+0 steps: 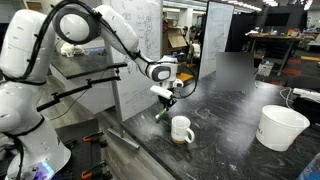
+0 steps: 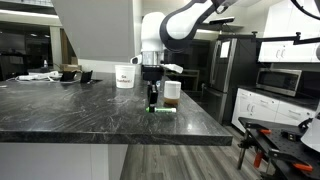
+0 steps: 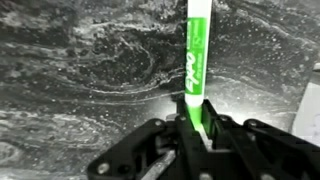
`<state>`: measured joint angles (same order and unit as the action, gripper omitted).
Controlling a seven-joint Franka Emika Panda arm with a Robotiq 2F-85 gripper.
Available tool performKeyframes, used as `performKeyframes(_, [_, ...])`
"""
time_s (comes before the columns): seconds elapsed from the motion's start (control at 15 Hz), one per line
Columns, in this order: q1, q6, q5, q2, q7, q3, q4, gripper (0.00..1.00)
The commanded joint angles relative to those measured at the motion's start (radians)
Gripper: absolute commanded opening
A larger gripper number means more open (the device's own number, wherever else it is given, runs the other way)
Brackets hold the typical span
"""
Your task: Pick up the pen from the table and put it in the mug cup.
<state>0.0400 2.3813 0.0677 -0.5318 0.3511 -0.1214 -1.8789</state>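
Observation:
The green pen (image 3: 196, 55) with a whitish far end is held just above the black table (image 3: 70, 70), and its near end sits between my gripper's fingers (image 3: 195, 128). The fingers are closed against both sides of the pen. In both exterior views the gripper (image 1: 163, 97) (image 2: 152, 92) is down near the tabletop, with the pen (image 1: 160, 114) (image 2: 161, 109) showing green just below it. The white mug cup (image 1: 181, 129) stands upright on the table close beside the gripper. It shows partly behind the gripper in an exterior view (image 2: 172, 91).
A large white tapered bucket (image 1: 282, 126) (image 2: 125, 76) stands farther along the table. A white whiteboard panel (image 1: 135, 45) rises at the table's side. The table edge (image 2: 150, 135) runs near the gripper.

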Motion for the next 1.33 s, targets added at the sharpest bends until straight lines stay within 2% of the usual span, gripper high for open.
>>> performKeyframes(0.0, [0.067, 0.029, -0.078, 0.115, 0.092, -0.017, -0.104, 0.05])
performKeyframes(0.33, [0.165, 0.073, -0.214, 0.292, 0.292, -0.003, -0.214, 0.05])
performKeyframes(0.6, [0.19, 0.106, -0.339, 0.393, 0.436, 0.038, -0.244, 0.05])
performKeyframes(0.87, [0.178, 0.127, -0.389, 0.406, 0.538, 0.086, -0.216, 0.05])
performKeyframes(1.27, [0.188, 0.206, -0.508, 0.39, 0.702, 0.102, -0.213, 0.05])
